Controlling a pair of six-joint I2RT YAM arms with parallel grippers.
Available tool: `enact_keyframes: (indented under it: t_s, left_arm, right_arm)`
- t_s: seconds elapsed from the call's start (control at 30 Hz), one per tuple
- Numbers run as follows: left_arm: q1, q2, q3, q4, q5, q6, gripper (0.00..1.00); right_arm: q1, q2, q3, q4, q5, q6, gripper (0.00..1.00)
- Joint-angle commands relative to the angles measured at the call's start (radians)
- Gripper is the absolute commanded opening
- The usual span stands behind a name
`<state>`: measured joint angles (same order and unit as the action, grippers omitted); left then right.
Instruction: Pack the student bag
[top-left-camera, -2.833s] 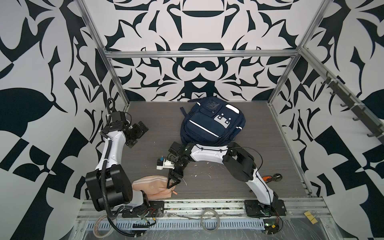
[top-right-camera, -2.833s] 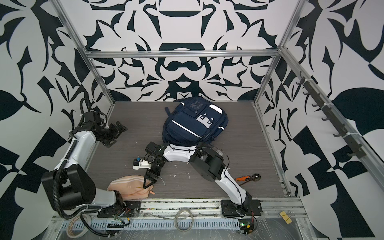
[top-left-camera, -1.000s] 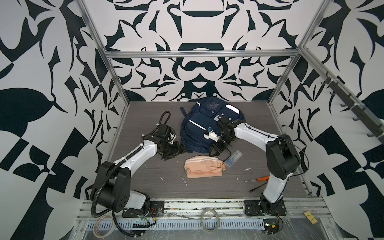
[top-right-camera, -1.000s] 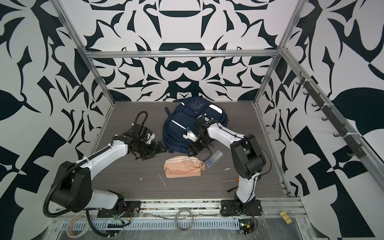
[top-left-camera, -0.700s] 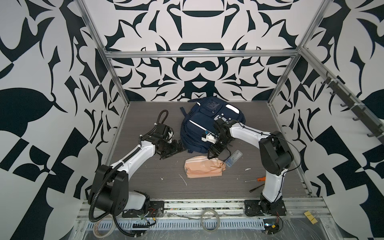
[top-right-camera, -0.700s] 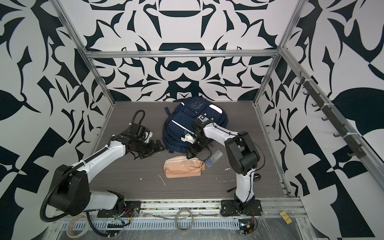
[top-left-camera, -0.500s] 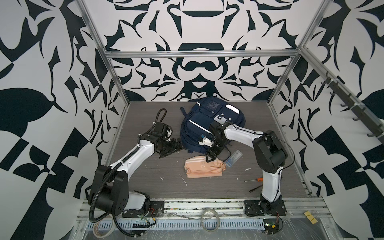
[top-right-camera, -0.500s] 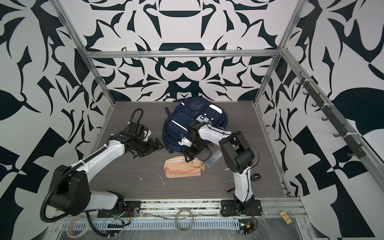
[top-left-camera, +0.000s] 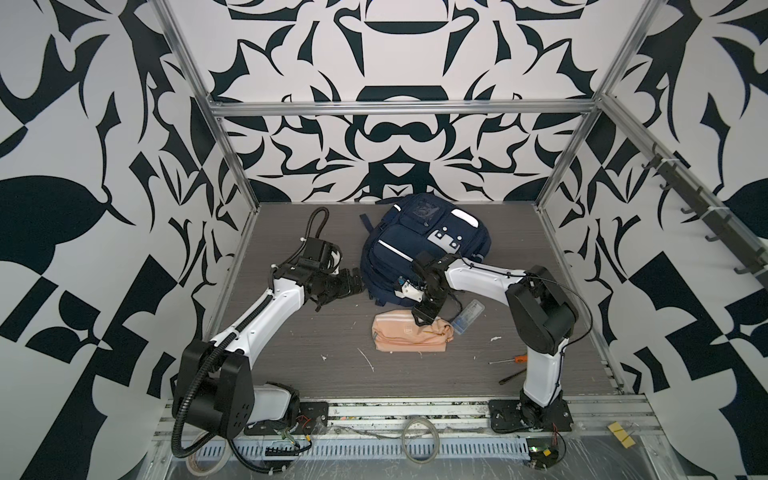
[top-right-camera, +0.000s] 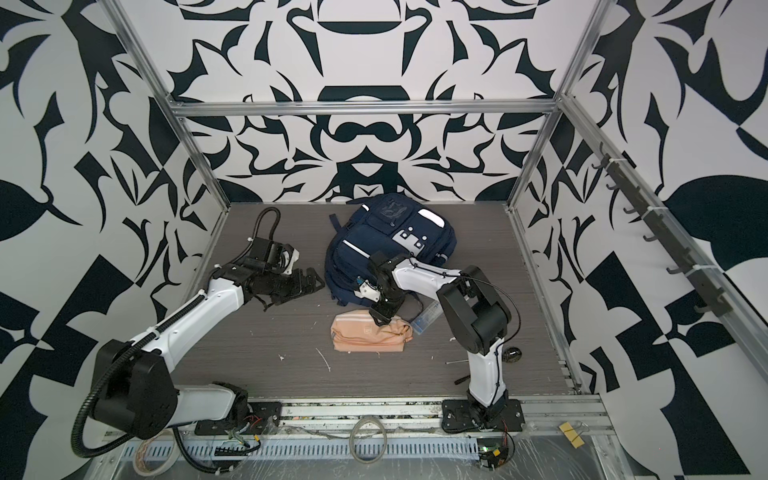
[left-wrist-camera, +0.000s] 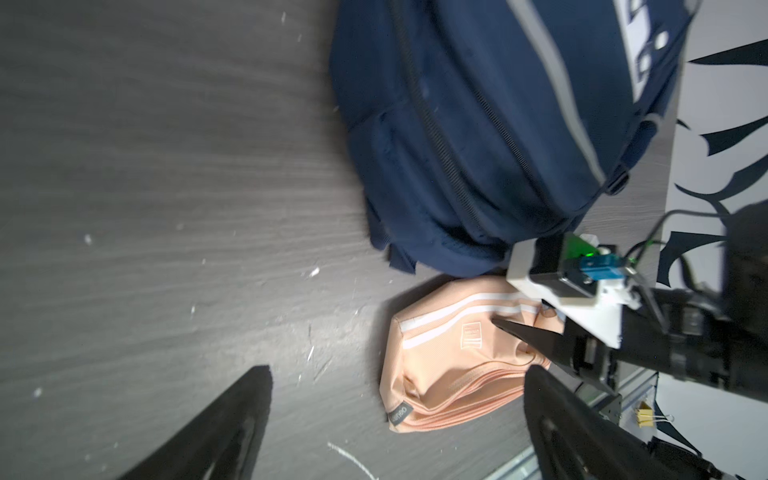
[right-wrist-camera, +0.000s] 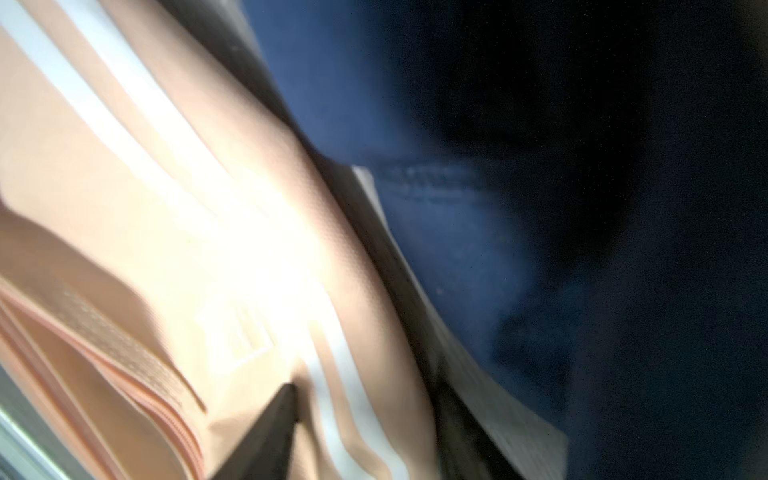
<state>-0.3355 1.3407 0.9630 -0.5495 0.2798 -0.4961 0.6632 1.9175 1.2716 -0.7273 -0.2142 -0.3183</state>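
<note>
In both top views the student bag (top-left-camera: 415, 245) (top-right-camera: 374, 245) is seen lying front-up at the back middle of the table (top-left-camera: 311, 332). It is navy, with white stripes, a grey-white studded patch and a window pocket. Only the left wrist view shows the zip line running along the bag's (left-wrist-camera: 457, 124) side.

A peach striped pouch (top-left-camera: 399, 338) (left-wrist-camera: 449, 365) lies just in front of it. In the right wrist view, bag (right-wrist-camera: 415, 104) and pouch (right-wrist-camera: 124, 208) are badly blurred.

The left arm is stretched low from its base. The left gripper (top-left-camera: 353, 282) (left-wrist-camera: 399, 374) is held just beside the bag's left edge, its fingers spread wide on nothing.

The right arm is folded at the elbow and its forearm is laid across the bag's front edge. The right gripper (top-left-camera: 423, 318) (top-right-camera: 380, 316) is tipped down onto the pouch. Whether the pouch is pinched cannot be told.
</note>
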Motion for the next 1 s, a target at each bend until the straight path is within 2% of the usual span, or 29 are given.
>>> enact_keyframes:
  t_s: [0.0, 0.17, 0.2, 0.43, 0.53, 0.67, 0.8, 0.97]
  left_arm:
    - [0.001, -0.021, 0.019, 0.022, -0.003, 0.037, 0.97]
    - [0.001, 0.005, 0.048, 0.069, -0.008, 0.044, 0.96]
    - [0.001, 0.012, 0.064, 0.069, -0.012, 0.054, 0.96]
    - [-0.025, 0.075, 0.220, 0.040, -0.016, 0.226, 0.93]
    - [-0.078, 0.150, 0.323, -0.006, -0.034, 0.355, 0.92]
    - [-0.148, 0.272, 0.451, -0.061, -0.046, 0.489, 0.90]
    - [-0.211, 0.393, 0.559, -0.110, -0.047, 0.604, 0.89]
    - [-0.284, 0.542, 0.666, -0.150, -0.057, 0.721, 0.89]
  right_arm:
    - [0.008, -0.030, -0.040, 0.011, 0.051, -0.009, 0.41]
    - [0.009, -0.078, -0.095, 0.017, 0.059, 0.009, 0.03]
    - [0.009, -0.101, -0.108, 0.021, 0.061, 0.024, 0.00]
    - [-0.016, -0.369, -0.180, 0.095, -0.002, 0.154, 0.00]
    - [-0.118, -0.480, -0.222, 0.123, -0.080, 0.254, 0.00]
    - [-0.254, -0.592, -0.244, 0.049, -0.122, 0.331, 0.00]
    - [-0.375, -0.706, -0.275, -0.014, -0.088, 0.400, 0.00]
    - [-0.587, -0.834, -0.311, -0.105, -0.006, 0.532, 0.00]
